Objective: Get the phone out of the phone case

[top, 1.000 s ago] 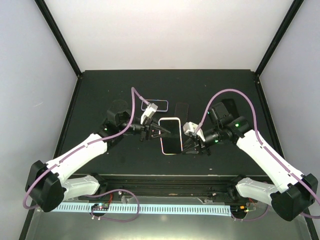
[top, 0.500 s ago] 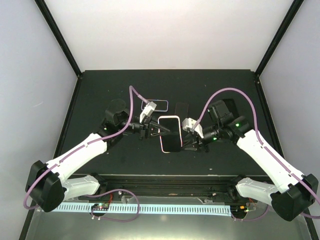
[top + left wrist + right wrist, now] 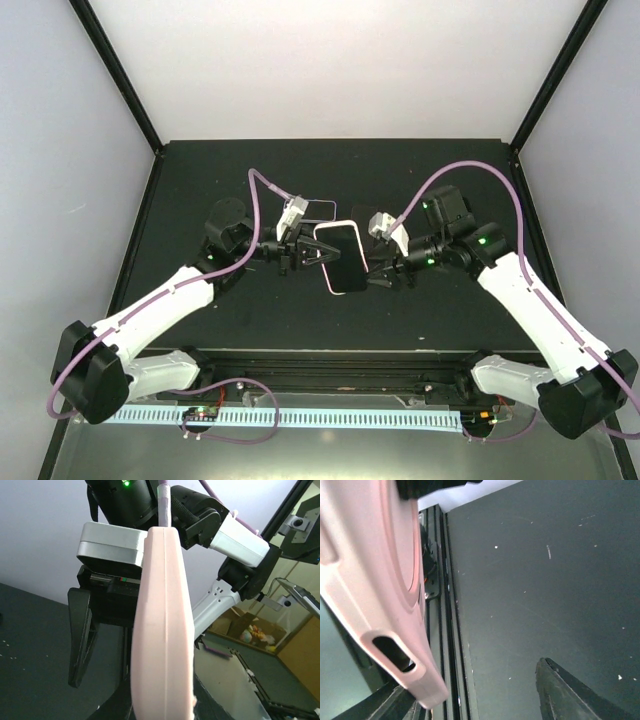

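Phone point(image 3: 341, 260) sits in the pink phone case point(image 3: 334, 226), and the whole thing is held up off the table point(image 3: 200, 180), tilted, between the two arms. Left gripper point(image 3: 312, 254) is clamped on the case's left long edge — that's my anchor. Right gripper point(image 3: 372, 270) has its jaws apart at the opposite edge. In the right wrist view one finger point(image 3: 562, 695) stands well clear of the case, so nothing is gripped there. Step in hand, I judge: peel the case rim off the phone. To do it well I'd hook a right fingertip on the rim near a corner and pull outward, not down — left clamp firm. Both forearms reach inward, wrists facing each other, roughly level.
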{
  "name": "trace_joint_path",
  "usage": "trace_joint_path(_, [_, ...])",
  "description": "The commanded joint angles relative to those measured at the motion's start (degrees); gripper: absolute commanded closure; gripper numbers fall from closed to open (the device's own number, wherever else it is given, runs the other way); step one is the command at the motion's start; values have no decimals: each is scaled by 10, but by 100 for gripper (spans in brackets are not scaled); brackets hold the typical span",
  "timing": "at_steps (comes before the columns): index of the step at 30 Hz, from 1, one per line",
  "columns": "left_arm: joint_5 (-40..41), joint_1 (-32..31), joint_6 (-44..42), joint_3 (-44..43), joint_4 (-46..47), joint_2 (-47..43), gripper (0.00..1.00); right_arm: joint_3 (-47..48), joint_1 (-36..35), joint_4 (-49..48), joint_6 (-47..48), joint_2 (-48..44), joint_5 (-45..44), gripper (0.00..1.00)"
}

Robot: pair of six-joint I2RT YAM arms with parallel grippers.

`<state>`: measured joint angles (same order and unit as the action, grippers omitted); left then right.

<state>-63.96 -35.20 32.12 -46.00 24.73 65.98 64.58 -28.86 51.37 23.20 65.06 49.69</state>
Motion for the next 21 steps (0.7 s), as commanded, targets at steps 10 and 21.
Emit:
trace_joint_path(10, [-88,-58,-26,-18,-57,39,98,84,18,-232,-137,36,85,32])
trace_joint_path(21, [-16,-58,-109,-55,-202,67,98,70,18,-266,-161,31,134,58])
